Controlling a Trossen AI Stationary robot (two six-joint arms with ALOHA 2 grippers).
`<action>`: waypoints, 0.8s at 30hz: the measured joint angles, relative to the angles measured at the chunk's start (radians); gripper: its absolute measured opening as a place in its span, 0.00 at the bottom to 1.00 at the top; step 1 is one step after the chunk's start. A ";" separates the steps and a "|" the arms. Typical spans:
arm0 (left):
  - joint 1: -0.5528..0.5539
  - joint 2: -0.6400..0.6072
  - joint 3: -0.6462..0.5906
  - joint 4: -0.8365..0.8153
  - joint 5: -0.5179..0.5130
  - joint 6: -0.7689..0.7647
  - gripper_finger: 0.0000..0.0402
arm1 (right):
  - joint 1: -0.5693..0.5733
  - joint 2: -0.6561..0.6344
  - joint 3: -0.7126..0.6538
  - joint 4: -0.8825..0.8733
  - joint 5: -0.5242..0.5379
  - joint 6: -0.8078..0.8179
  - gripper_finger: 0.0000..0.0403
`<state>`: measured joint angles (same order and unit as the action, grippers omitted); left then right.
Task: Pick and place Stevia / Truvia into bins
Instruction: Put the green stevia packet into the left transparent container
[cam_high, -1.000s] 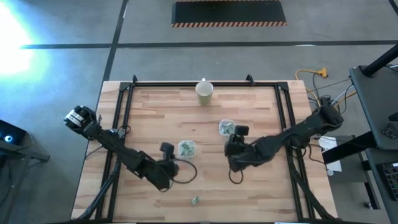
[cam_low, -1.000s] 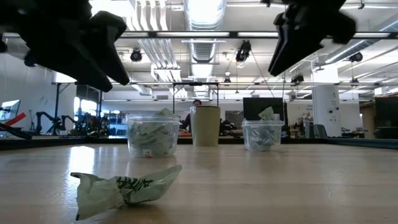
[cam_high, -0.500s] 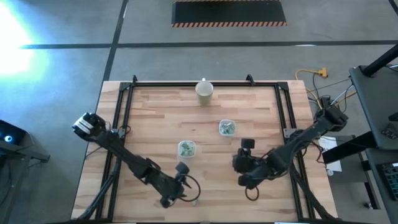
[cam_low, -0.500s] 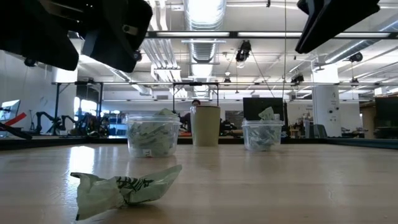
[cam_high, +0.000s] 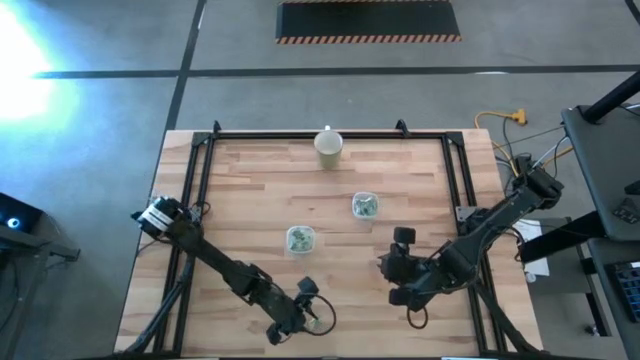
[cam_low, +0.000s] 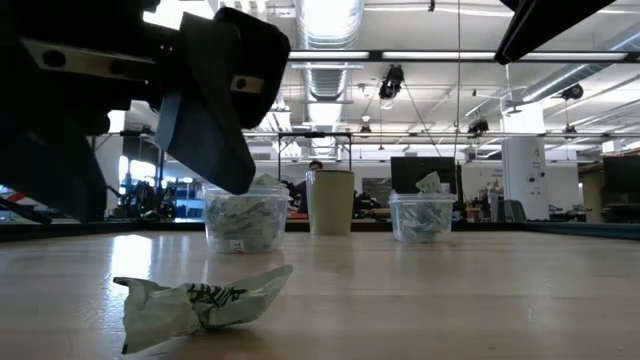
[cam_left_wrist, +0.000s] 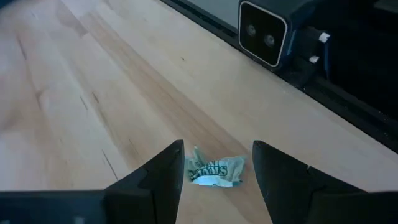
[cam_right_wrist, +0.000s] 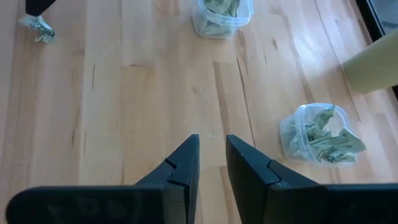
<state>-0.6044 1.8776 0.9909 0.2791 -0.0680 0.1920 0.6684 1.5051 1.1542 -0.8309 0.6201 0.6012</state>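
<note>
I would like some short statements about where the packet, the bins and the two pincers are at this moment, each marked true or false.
1. One crumpled Stevia packet lies loose on the table. True.
2. The left pincer is shut on the packet. False: it is open, with a finger on each side of the packet, not closed on it.
3. Both bins hold packets. True.
4. The cream cup stands between the two bins. False: it stands near the far edge, beyond both bins.
5. The right pincer holds a packet. False: nothing shows between its fingers; it is over bare wood, apart from both bins.
</note>
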 joint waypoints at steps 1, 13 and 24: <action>0.002 0.003 0.003 -0.002 0.010 0.000 0.43 | 0.000 0.000 0.000 -0.001 0.000 -0.001 0.17; 0.027 0.040 0.011 0.001 0.123 -0.028 0.43 | -0.001 0.000 0.000 -0.001 0.001 -0.002 0.18; 0.035 0.041 0.010 0.005 0.127 -0.028 0.43 | -0.001 0.000 0.000 0.000 0.003 -0.002 0.16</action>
<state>-0.5699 1.9182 1.0009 0.2844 0.0592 0.1642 0.6674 1.5055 1.1542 -0.8310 0.6233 0.5991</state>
